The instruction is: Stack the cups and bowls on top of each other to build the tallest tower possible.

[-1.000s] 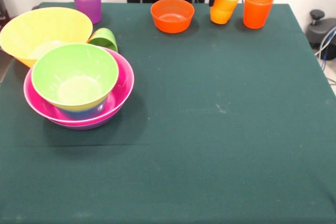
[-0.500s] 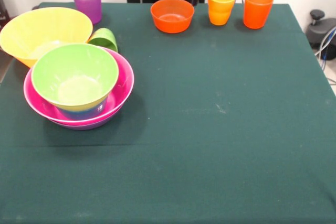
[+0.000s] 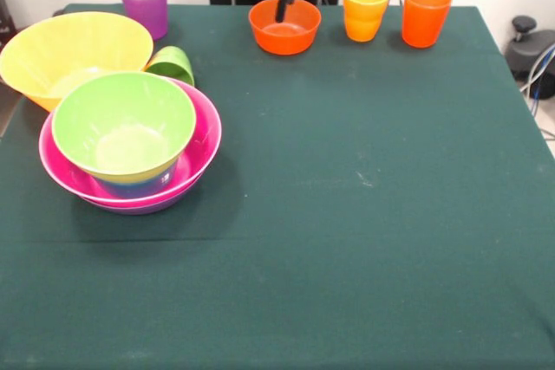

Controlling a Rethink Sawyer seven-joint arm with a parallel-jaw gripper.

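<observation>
At the left of the frame, nearest to the camera, the tower (image 3: 130,149) is seen on the green tablecloth (image 3: 364,214): a light green bowl (image 3: 123,126) is set in a pink bowl (image 3: 201,146), and a purple rim is seen under the pink one. Between the green and the pink bowl, a yellow-orange band and something blue are visible. Just behind, at the upper left, a yellow bowl (image 3: 74,51) is found tilted, and beside it a light green cup (image 3: 172,64) is lying on its side. Along the top edge, a purple cup (image 3: 144,3), an orange bowl (image 3: 284,27), a yellow-orange cup (image 3: 365,9) and an orange cup (image 3: 426,14) are placed. The gripper (image 3: 282,8) is lowered over the orange bowl; whether it is spread or pressed together cannot be told.
</observation>
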